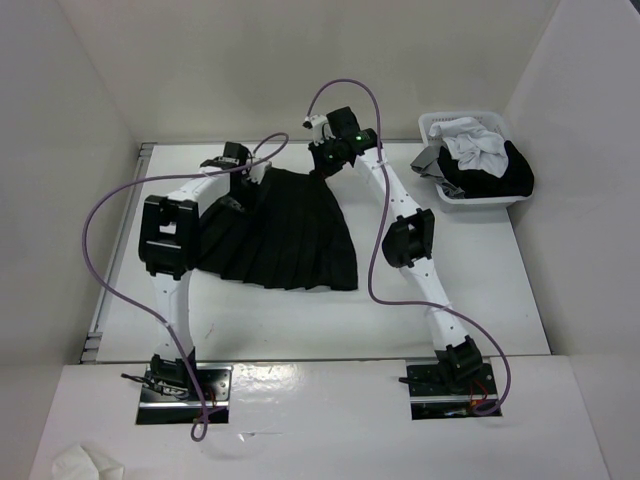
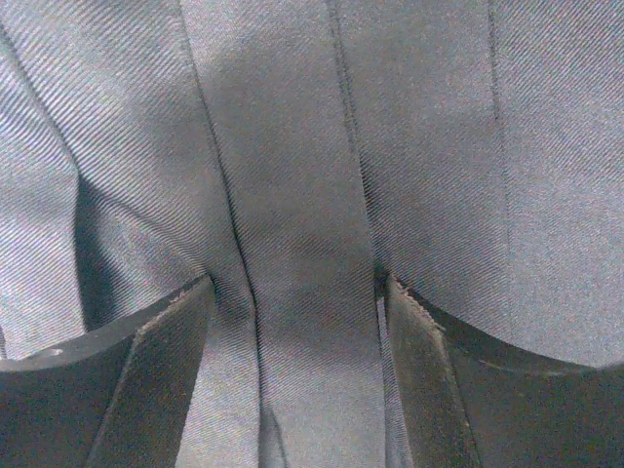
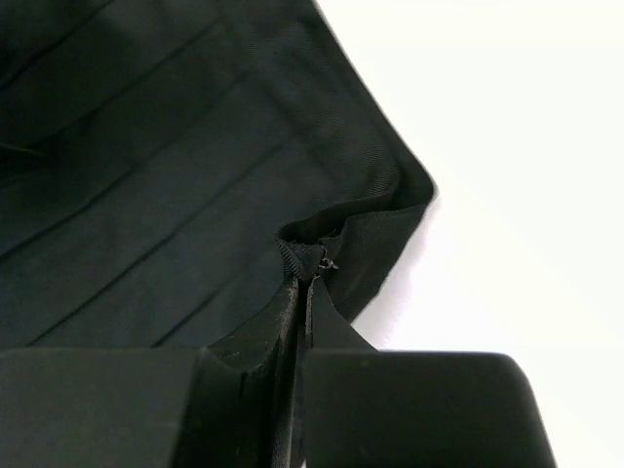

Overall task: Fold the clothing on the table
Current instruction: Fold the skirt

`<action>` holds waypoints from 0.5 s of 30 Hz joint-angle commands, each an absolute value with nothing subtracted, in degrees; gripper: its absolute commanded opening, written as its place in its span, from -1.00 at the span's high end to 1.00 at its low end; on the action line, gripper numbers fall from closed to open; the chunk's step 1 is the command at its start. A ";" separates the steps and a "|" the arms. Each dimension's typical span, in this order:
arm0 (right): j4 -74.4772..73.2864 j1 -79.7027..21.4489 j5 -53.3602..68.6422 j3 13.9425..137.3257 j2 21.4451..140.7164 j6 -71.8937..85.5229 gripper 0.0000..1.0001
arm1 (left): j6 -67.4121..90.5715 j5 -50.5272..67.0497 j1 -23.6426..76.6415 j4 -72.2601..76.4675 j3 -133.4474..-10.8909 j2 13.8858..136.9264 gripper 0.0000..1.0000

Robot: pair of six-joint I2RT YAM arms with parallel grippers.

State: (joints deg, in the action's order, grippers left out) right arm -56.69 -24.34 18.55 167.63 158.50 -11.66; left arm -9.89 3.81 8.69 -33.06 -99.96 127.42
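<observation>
Right end effector (image 3: 304,275) clamped on the black skirt's (image 1: 290,235) far corner; left end effector (image 2: 297,292) open atop its pleats.

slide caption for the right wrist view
Right gripper shut on a corner of the black pleated skirt, white table beside it.

The black pleated skirt (image 1: 290,235) lay spread flat at the centre of the frame, its narrow waist toward the top and its flared hem fanning lower down. It rested on the white table (image 1: 480,300), one waist corner bunched.
</observation>
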 commanded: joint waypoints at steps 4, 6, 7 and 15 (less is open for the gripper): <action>-57.22 -24.17 17.84 169.19 156.19 -12.13 1.00 | -8.70 2.45 7.47 -45.87 -92.38 126.48 -0.49; -57.22 -24.17 17.84 169.19 156.18 -12.13 1.00 | -9.93 7.01 7.99 -47.80 -91.06 125.95 -0.48; -57.22 -24.17 17.84 169.19 156.18 -12.13 1.00 | -10.54 8.77 8.00 -49.12 -91.05 125.95 -0.46; -57.22 -24.17 17.84 168.67 155.65 -12.13 1.00 | -16.77 20.02 7.30 -52.73 -94.36 118.31 -0.58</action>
